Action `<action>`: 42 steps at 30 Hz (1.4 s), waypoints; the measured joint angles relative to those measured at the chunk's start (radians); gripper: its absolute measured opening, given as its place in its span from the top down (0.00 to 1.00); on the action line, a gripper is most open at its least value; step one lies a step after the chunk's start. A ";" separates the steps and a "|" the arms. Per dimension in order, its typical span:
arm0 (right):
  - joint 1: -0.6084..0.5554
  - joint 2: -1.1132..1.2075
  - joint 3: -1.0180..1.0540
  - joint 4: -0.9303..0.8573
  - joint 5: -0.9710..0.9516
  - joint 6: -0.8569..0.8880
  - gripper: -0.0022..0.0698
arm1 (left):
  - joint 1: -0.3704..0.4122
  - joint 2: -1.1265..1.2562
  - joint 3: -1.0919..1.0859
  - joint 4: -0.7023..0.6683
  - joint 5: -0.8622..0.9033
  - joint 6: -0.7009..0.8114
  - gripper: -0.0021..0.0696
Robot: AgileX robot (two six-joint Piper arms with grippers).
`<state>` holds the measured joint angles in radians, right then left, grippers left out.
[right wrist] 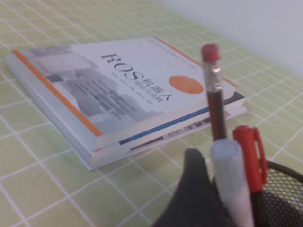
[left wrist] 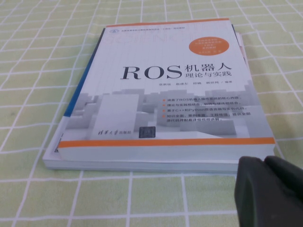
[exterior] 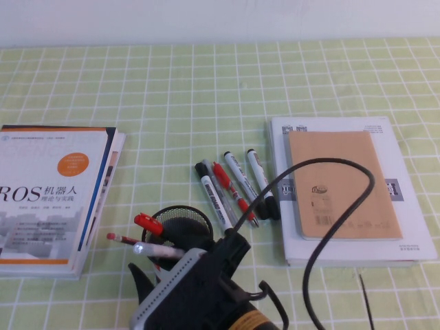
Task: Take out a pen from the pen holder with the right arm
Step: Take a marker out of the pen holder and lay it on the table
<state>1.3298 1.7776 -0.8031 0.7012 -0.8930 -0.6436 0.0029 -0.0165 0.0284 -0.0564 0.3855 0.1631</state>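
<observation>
Right gripper (exterior: 157,260): at the pen holder's (exterior: 196,218) near-left side, fingers spread wide, gripping nothing; one dark finger (right wrist: 196,189) just beside the white pen (exterior: 161,250).
Pen holder: black mesh, upright on the counter (exterior: 206,89), between the ROS book (exterior: 48,199) and the loose markers (exterior: 230,189).
In holder: white pen, red pen (exterior: 148,223), pencil (exterior: 122,238), leaning towards the book.
Left gripper (left wrist: 265,163): by the ROS book's corner, fingers together, empty.
</observation>
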 joint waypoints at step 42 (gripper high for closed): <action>-0.008 0.134 -0.126 0.096 -0.014 -0.064 0.67 | 0.000 0.000 0.000 0.000 0.000 0.000 0.98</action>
<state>1.3216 1.9118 -0.9289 0.7973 -0.9068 -0.7079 0.0029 -0.0165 0.0284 -0.0564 0.3855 0.1631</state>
